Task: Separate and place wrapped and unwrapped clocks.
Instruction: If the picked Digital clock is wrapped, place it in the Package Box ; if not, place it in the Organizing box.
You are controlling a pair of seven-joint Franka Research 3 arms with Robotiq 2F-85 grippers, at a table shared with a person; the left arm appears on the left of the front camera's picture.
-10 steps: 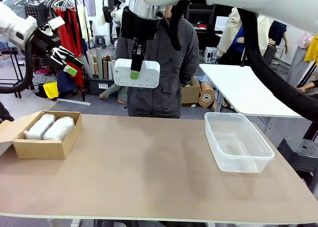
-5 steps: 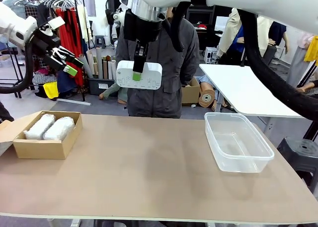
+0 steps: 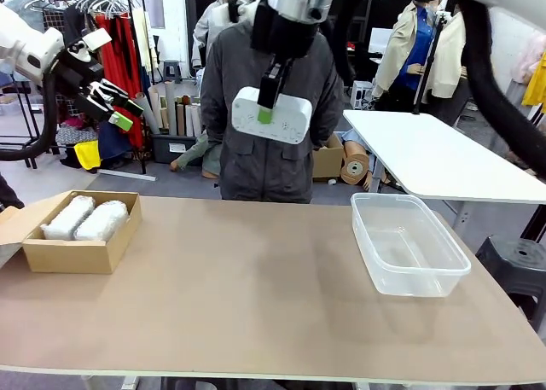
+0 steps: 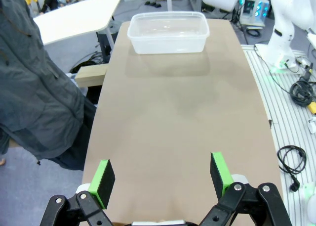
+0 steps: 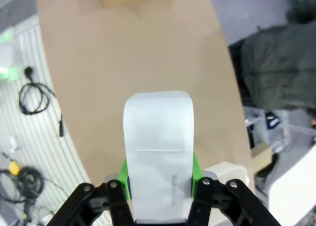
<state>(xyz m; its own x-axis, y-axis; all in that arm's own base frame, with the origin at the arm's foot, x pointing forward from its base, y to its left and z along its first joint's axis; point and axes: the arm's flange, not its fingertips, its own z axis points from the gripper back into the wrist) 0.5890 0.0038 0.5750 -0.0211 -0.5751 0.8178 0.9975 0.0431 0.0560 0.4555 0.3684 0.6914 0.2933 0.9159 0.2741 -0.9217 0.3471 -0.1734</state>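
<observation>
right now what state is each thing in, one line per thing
white clock: unwrapped, held in the air above the table, tilted.
right tool: shut on the white clock.
left tool: open, holding nothing, above the table.
two wrapped clocks: in bubble wrap, lying side by side in the cardboard box.
cardboard box: open, on the table's left side.
clear plastic tub: open, empty, on the table's right side.

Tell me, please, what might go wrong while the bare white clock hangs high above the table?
The right claw pinches the white clock only at its middle, high over the table, so a slip could mean a hard fall. The clock hangs tilted, so it might swing in the grip. It is also close in front of the person, whom a quick move could hit.
</observation>
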